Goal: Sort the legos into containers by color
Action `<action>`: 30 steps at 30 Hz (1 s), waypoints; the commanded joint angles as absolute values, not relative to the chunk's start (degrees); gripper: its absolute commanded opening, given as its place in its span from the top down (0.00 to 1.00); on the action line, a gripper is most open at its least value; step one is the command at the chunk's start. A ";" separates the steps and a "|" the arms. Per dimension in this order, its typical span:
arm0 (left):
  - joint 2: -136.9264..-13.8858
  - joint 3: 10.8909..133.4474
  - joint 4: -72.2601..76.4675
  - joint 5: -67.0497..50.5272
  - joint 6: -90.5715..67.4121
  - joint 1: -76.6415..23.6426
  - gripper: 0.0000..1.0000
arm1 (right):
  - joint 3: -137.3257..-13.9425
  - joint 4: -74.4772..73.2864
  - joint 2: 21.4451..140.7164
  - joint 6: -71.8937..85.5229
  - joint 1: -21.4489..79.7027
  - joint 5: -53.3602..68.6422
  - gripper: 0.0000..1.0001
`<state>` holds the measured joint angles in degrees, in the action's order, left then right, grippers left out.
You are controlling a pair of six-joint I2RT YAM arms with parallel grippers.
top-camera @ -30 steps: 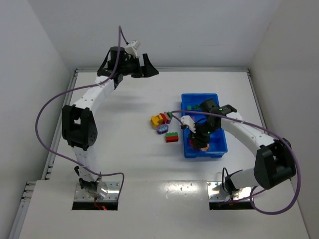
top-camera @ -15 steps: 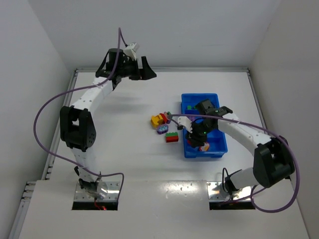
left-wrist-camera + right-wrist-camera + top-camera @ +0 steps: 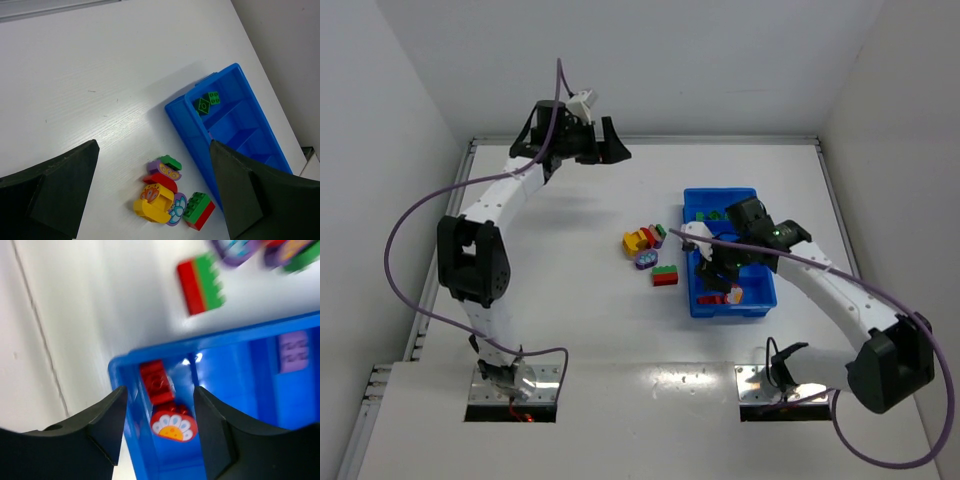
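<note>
Red flower-face lego [image 3: 173,425] now lies loose on the tray floor directly under the right claw [image 3: 159,390]. It sits right against a plain red brick [image 3: 156,381], as far as the blur allows. A second ago the claw is partly closed low in this compartment. Now its jaws stand part-way apart with nothing between them, and it looks backed up off the floor. I read that as a release: red drop done, and this end compartment of the blue tray [image 3: 225,332] serves as the red bin.

A pale purple piece [image 3: 293,351] sits in another compartment, off to one side of the claw. At the tray end farthest from the claw there are two green pieces [image 3: 207,102]. Colours look separate so far.

On the table, just past the tray wall beyond the claw tips, lies a red/green brick [image 3: 664,276]. Beyond it is the mixed clump [image 3: 642,245] of yellow, purple, red and green, with pieces touching. All of that is unsorted, so it's the remaining work. The two-colour brick's bin is ambiguous.

Left claw [image 3: 608,142] hangs wide and empty, well apart from the right claw. No change there.
</note>
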<state>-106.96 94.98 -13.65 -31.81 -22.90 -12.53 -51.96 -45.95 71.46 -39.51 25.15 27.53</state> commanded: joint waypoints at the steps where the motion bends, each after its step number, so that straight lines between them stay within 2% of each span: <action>1: -102.48 94.13 -12.39 -29.98 -21.36 -11.87 0.01 | -57.73 -37.72 69.17 -28.67 24.70 31.11 0.45; 9: -100.90 93.60 -14.15 -24.71 -19.78 -11.34 0.01 | -69.50 -32.09 86.03 -16.72 28.29 34.80 0.48; 14: -99.76 93.08 -15.29 -22.94 -18.20 -9.41 0.01 | -72.06 -27.86 92.45 -16.08 32.07 34.20 0.49; 19: -98.53 92.55 -15.82 -22.41 -17.58 -8.26 0.01 | -75.76 -28.75 99.22 -10.75 33.13 30.08 0.62; 20: -98.53 92.03 -15.82 -22.41 -17.58 -8.26 0.01 | -75.76 -27.96 100.01 -9.42 33.66 29.01 0.62; 22: -98.53 92.02 -15.82 -21.88 -17.58 -7.73 0.01 | -76.54 -27.42 101.24 -7.30 34.18 26.38 0.53; 26: -98.53 92.02 -16.35 -21.88 -17.58 -7.73 0.01 | -77.26 -26.64 103.09 -5.80 35.33 23.12 0.51; 30: -99.22 92.02 -16.35 -21.88 -17.05 -7.73 0.01 | -76.73 -28.30 104.94 -10.63 35.95 23.91 0.52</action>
